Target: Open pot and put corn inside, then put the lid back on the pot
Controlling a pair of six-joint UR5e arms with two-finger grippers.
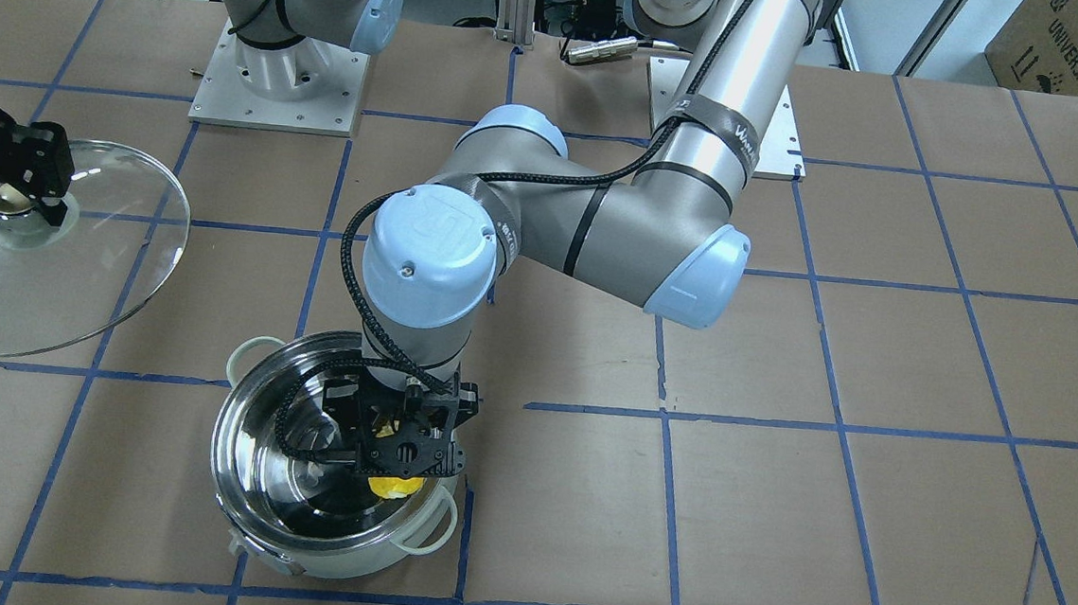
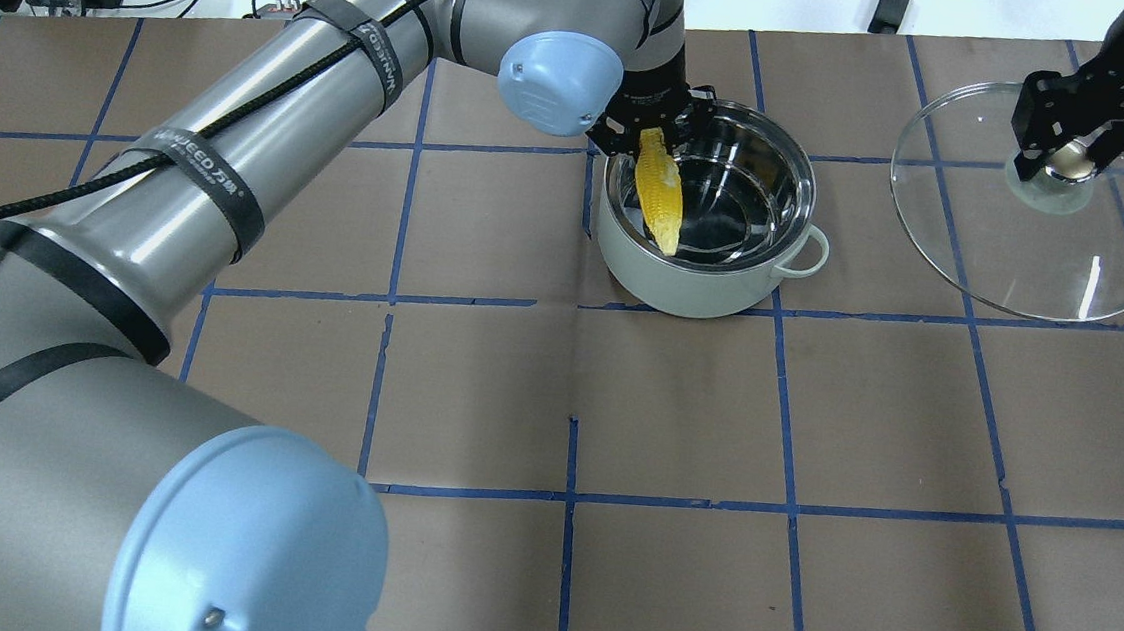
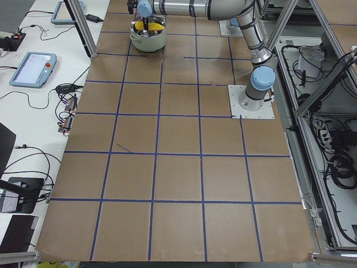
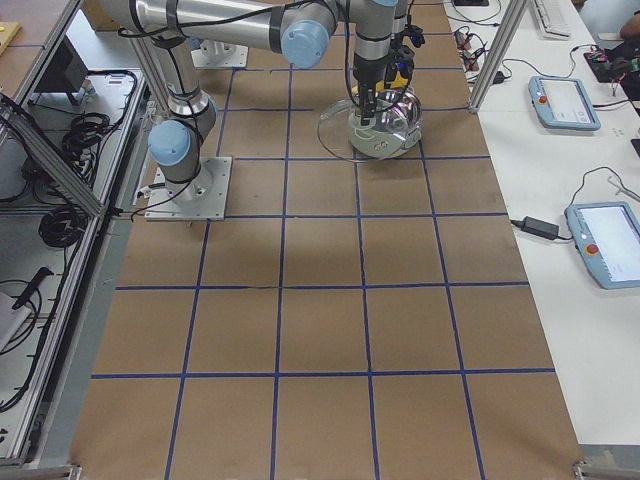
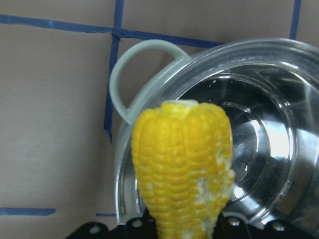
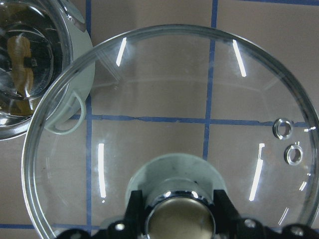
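My left pincer (image 2: 652, 134) clamps the stiff, light yellow corn cob (image 2: 659, 195) by its upper end over the mint-bodied steel pot (image 2: 690, 287), while my right pincer (image 2: 1069, 163) grips the knob (image 6: 179, 215) of the fragile round glass lid (image 2: 1078, 261).

Bright, even light from above, as you see it. White strip reflections streak the round clear glass domed lid (image 6: 164, 99) beside the round shiny stainless-steel pot (image 5: 279, 139), whose inner wall flares with glare. Shadows on the brown paper-covered table (image 2: 675, 415) near the pot are faint and soft-edged.
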